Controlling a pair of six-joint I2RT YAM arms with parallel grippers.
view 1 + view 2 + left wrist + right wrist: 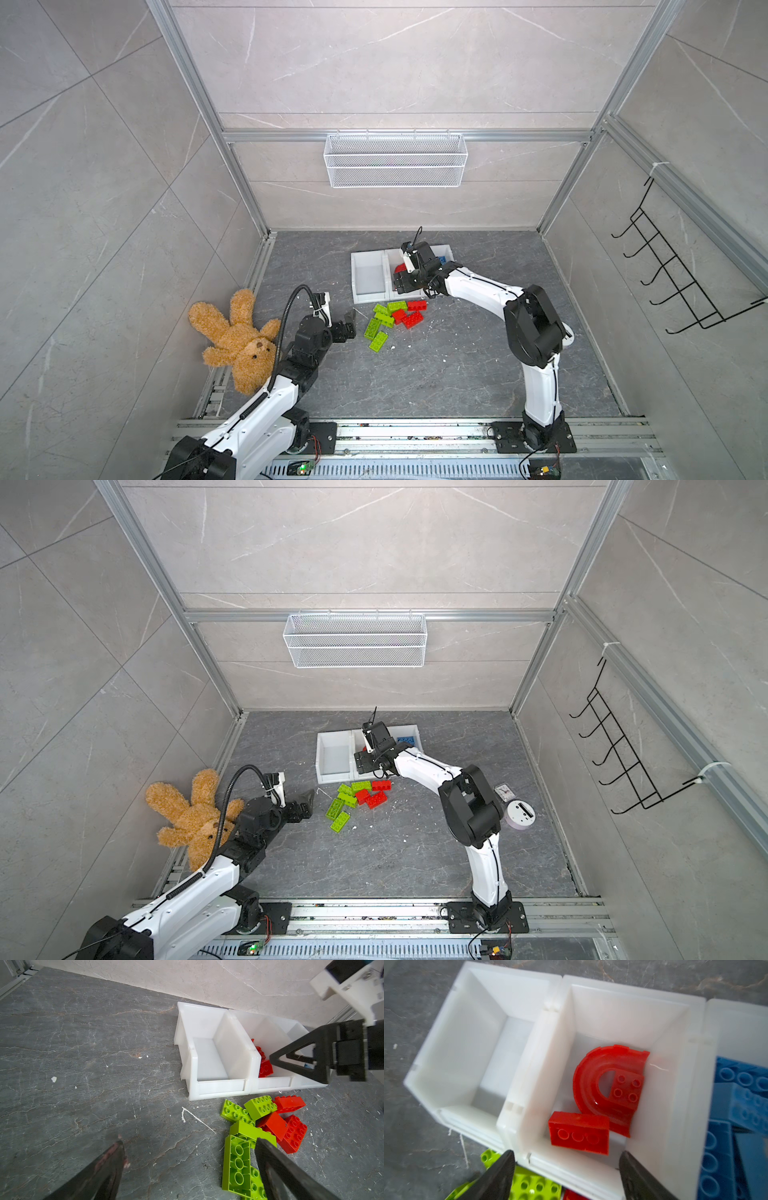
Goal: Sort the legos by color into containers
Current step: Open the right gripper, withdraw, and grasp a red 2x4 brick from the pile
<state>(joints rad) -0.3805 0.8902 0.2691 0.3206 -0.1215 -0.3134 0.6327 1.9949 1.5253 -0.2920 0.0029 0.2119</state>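
Red legos (400, 268) in middle bin (670, 1064), half hidden beneath spread right pincer (565, 1155), left pincer (189, 1140) spread

Bright, soft, even light; only faint shadows on the table (436, 374). Both top views sharp. My right wrist view is blurred, worst on the blue bricks (741, 1105); right gripper (565, 1155) fingertips defocused.

Brown fluffy teddy bear (239, 340) lying face up at the left side of the dark grey floor (436, 374), white wire basket (395, 160) on the back wall, black hook rack (673, 270) on the right wall, small clock (504, 791) just beside a round white thing (519, 812)
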